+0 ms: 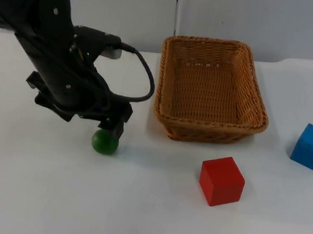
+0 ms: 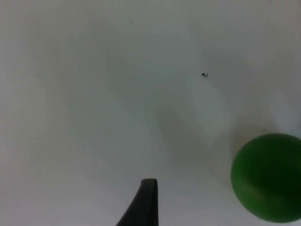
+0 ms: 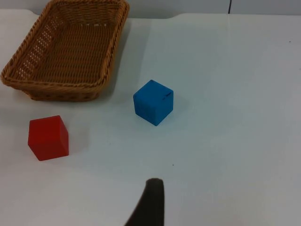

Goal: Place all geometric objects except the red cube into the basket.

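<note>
Jaws of the left gripper [image 1: 113,131] sit low at the green ball [image 1: 105,141], right over its upper edge in the top view, but how wide they stand I cannot tell, since the arm's body hides them from above and the left wrist view shows one fingertip [image 2: 143,202] with the ball [image 2: 268,176] off to its side, not between anything. That ball rests on the white tabletop [image 1: 40,194] at about nine o'clock from the red cube [image 1: 221,181] and eight o'clock from the wicker basket [image 1: 211,89], which holds nothing yet. A blue cube [image 1: 311,146] lies at about three o'clock from the basket's near corner, well apart from the left arm; the right wrist view looks on it [image 3: 153,101] with the red cube [image 3: 48,137] and the basket [image 3: 66,47] beyond, and the right gripper waits, its jaws not something I can judge. By its look the ball is small, light and hard, and likely to roll or squirt out under an off-centre pinch, so the hold belongs across its widest middle, squarely centred. With flat faces, the blue cube should take a plain grip on two opposite sides.
</note>
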### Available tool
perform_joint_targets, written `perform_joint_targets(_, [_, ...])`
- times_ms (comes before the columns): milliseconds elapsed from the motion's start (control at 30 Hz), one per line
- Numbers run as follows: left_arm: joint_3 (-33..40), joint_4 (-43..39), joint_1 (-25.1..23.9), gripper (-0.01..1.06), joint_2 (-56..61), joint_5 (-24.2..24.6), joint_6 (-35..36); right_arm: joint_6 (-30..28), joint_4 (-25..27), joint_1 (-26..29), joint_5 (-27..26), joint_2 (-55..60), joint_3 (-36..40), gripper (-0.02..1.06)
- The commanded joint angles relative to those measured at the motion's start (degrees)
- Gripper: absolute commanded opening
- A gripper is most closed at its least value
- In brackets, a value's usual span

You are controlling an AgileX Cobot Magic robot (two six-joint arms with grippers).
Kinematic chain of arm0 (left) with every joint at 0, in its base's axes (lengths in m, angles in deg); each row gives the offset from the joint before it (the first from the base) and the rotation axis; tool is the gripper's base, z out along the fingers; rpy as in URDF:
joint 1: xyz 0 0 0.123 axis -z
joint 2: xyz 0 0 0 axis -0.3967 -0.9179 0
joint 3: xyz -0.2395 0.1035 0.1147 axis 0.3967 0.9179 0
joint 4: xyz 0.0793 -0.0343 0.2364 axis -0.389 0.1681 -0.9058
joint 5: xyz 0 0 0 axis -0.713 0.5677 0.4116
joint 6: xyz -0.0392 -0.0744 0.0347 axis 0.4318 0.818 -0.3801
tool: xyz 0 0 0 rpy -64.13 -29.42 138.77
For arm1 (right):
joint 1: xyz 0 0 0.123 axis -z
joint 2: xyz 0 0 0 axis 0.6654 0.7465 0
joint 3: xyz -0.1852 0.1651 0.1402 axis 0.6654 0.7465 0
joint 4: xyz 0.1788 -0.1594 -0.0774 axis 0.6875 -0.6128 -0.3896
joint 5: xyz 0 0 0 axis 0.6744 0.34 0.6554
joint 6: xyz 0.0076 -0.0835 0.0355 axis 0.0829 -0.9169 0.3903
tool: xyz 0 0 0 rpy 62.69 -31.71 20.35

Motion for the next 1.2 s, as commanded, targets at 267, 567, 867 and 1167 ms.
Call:
perform_joint_targets(267, [-0.4,0.3,2.5,0.87,-3.8,-6.5,0.7,-0.6,-0.3,0.3,-0.4,-0.2,0.4,0.78])
perform_joint_targets(567, [-0.2,0.3,2.5,0.75,-4.5,-6.0,0.7,-0.6,-0.3,0.3,-0.4,-0.2,0.4,0.78])
perform_joint_targets(867, [0.1,0.3,2.5,0.3,-4.5,-4.0,0.8,-0.6,-0.3,0.3,-0.4,-0.2,0.4,0.78])
perform_joint_targets(1167, [0.1,1.5,2.5,0.0,-2.6,-0.1,0.8,-0.6,-0.3,0.3,-0.4,-0.2,0.4,0.78])
